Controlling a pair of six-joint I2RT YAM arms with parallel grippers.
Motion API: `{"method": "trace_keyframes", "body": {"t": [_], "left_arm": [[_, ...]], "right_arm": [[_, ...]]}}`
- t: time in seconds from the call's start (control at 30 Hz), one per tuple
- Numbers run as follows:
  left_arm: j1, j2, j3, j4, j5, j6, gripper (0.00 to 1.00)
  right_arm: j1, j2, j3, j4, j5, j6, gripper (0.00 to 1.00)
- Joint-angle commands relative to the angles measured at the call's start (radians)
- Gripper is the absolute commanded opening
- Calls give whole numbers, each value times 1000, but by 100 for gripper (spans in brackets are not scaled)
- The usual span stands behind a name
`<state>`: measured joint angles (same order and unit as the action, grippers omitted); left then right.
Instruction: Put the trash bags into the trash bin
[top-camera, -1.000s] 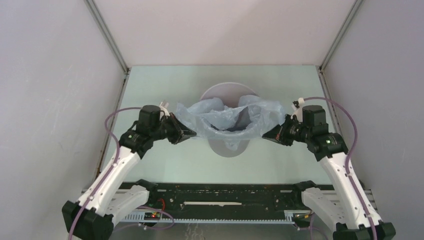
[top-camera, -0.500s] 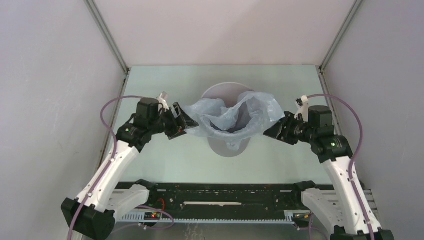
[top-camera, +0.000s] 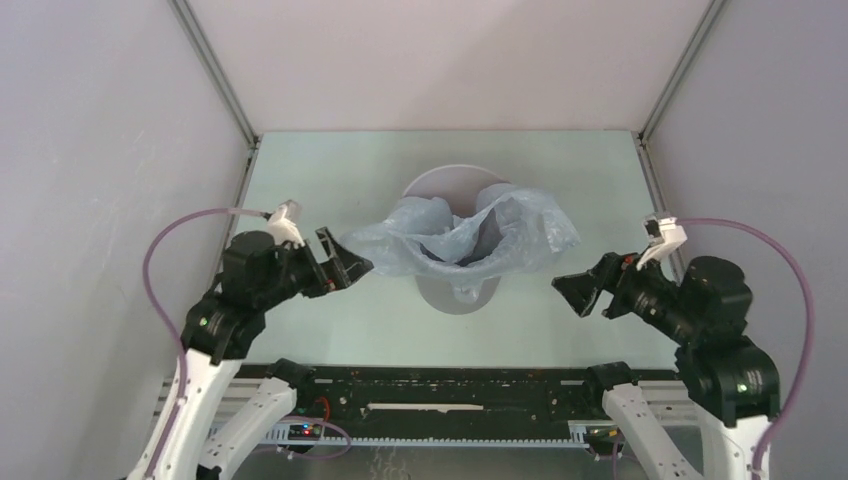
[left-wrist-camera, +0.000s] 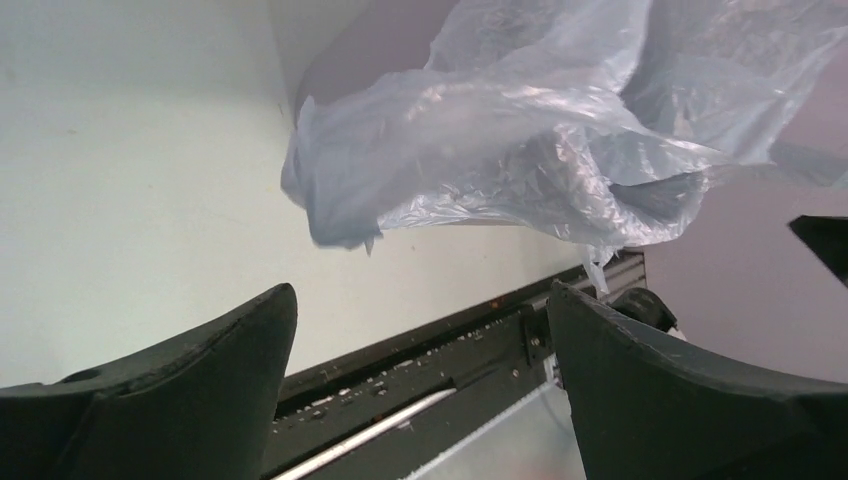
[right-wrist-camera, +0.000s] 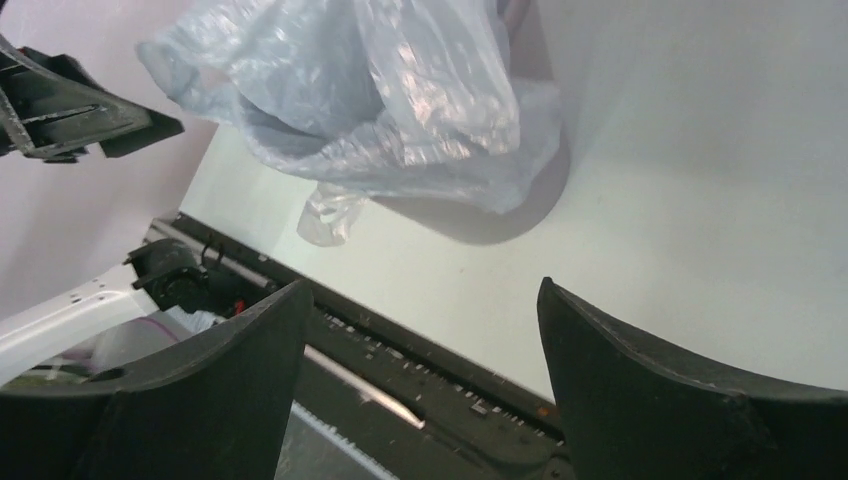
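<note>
1. Top external view: the trash bag (top-camera: 460, 235) is thin, crinkly and pale blue-grey, and light shines through it.
2. The bag lies over the open top of the trash bin (top-camera: 437, 176). Its middle sags down into the bin and looks dark there.
3. The bag's edges spread out past the rim on the left and on the right. A small flap hangs down the near wall of the bin.
4. The bin is round, plain and grey. It stands in the middle of the pale green counter (top-camera: 340, 170). Its far rim is bare.
5. The left gripper (top-camera: 345, 260) is just beside the left edge of the bag. Its fingers are spread wide apart and hold nothing.
6. The right gripper (top-camera: 578, 288) is near the right side of the bag, with a clear gap between them. Its fingers are spread wide too, and they hold nothing.
7. Left wrist view: the bag (left-wrist-camera: 520, 130) hangs above and in front of the left gripper (left-wrist-camera: 420, 300). It looks shiny and wrinkled, and it does not touch the black fingers (left-wrist-camera: 200, 380).
8. Right wrist view: the bag (right-wrist-camera: 380, 90) bunches up on top of the bin (right-wrist-camera: 520, 200), well in front of the right gripper (right-wrist-camera: 420, 290). One twisted corner dangles down toward the counter.
</note>
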<state>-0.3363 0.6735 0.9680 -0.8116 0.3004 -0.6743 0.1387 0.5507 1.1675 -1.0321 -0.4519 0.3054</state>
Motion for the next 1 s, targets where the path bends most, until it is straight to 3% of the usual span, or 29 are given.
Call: {"method": "trace_keyframes", "body": {"t": [0.0,0.17,0.3,0.5,0.7,0.8,0.97], "left_arm": [[8,-54,134,-32,-131,83,100],[9,23,307,-43,-226,165,100],[13,98,376,-1,-184,185,100],[20,123,342,138,-19,275,100],[19,237,349,113,149,447,100],[20,256,314,202,281,507,100],[18,305,325,209,345,650,100]], "right_arm": [[-2,12,138,-29,68,-161,92],[-1,99,286,-32,77,-368,96],[15,192,366,25,82,-391,96],[90,299,363,161,31,-388,93],[251,438,468,109,184,-534,93],[285,484,488,93,186,-620,91],[305,542,500,115,170,-720,89]]}}
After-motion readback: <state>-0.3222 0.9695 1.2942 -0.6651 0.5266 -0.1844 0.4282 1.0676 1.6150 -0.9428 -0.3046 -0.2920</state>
